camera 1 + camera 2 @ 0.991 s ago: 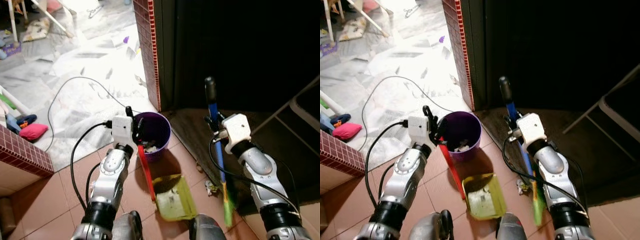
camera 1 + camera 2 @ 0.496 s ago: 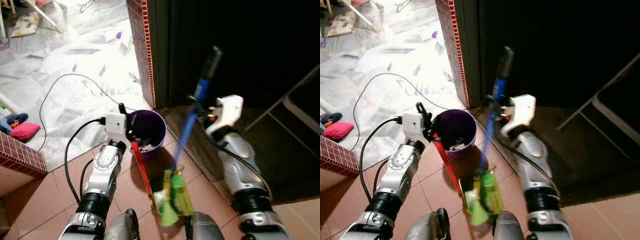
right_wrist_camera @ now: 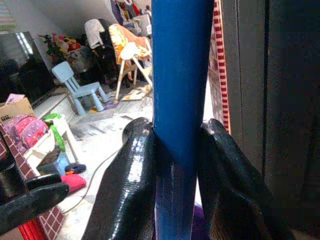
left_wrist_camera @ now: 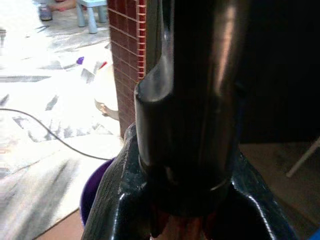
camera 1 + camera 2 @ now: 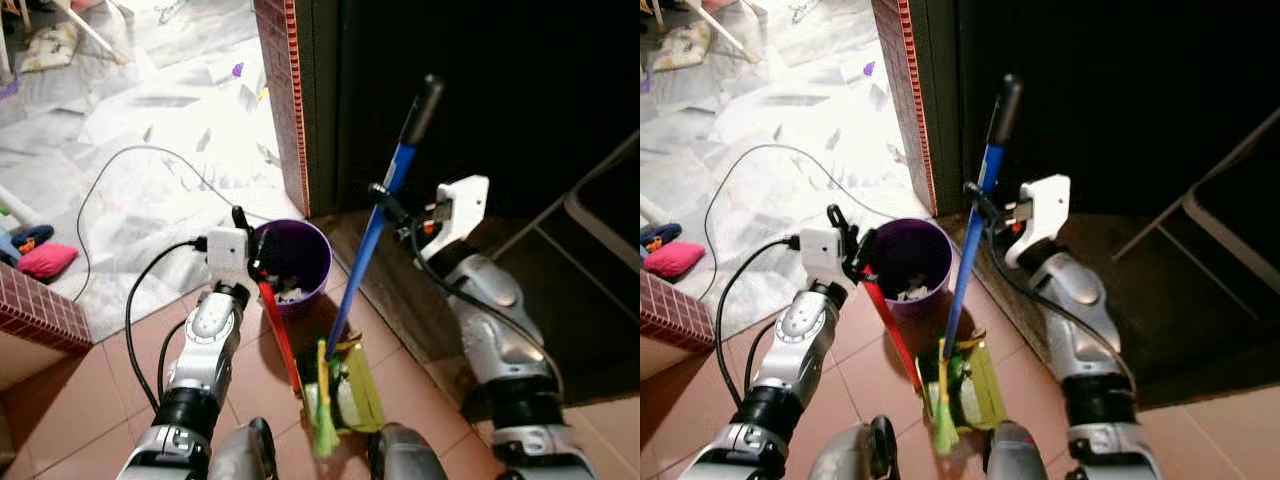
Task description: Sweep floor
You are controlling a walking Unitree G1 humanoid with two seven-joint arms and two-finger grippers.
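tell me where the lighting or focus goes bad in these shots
Left eye view: the marble floor is blown out by glare, and the doorway beyond the brick pillar is near black. Left wrist view: the handle held by the left end effector is too close and blurred. Right wrist view: the blue broom handle is sharp, with highlights on the right end effector's fingers.

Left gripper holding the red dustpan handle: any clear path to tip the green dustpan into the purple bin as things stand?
Probably not yet: the broom's green bristles rest in the green dustpan, though the purple bin sits right beside the left gripper.
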